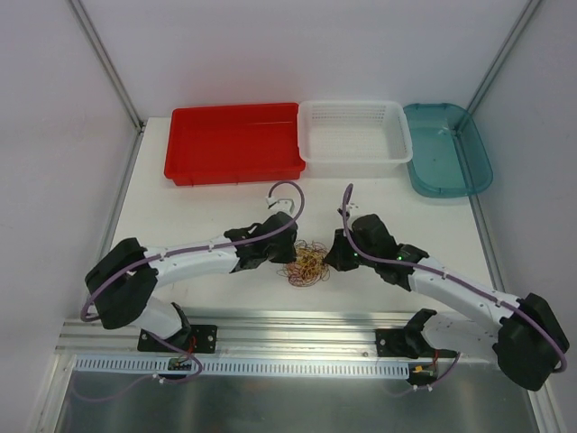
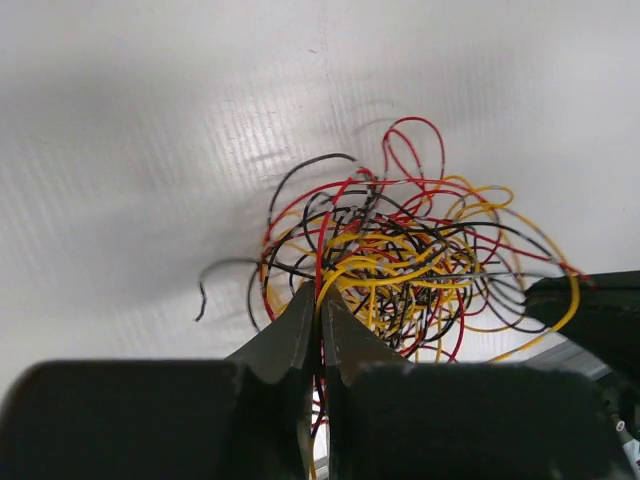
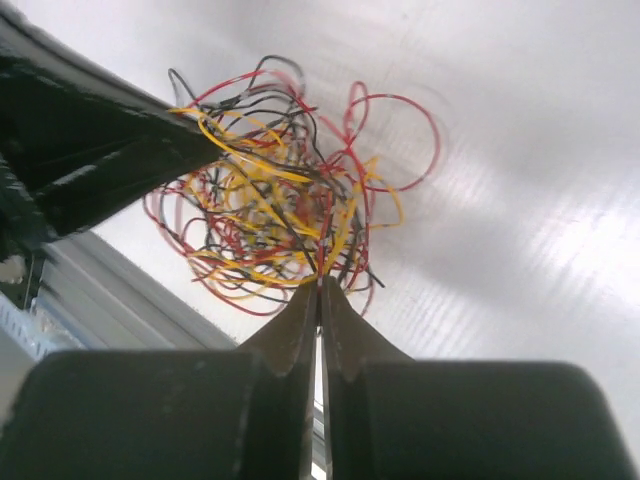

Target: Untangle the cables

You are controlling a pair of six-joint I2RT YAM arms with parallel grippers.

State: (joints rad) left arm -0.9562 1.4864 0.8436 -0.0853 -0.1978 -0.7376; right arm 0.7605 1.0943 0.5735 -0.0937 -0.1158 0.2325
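The cables (image 1: pixel 308 263) are a tangled clump of hair-thin yellow, red and black wires on the white table, between my two grippers. My left gripper (image 1: pixel 290 242) is at the clump's left side; in the left wrist view the left gripper (image 2: pixel 321 297) is shut on strands of the cables (image 2: pixel 400 260) that run down between its jaws. My right gripper (image 1: pixel 332 256) is at the clump's right side; in the right wrist view the right gripper (image 3: pixel 320 283) is shut on a few strands of the cables (image 3: pixel 275 215).
A red tray (image 1: pixel 233 141), a white basket (image 1: pixel 353 132) and a teal tray (image 1: pixel 447 149) stand in a row along the far edge. A metal rail (image 1: pixel 297 325) runs along the near edge. The left gripper's finger (image 3: pixel 90 150) shows in the right wrist view.
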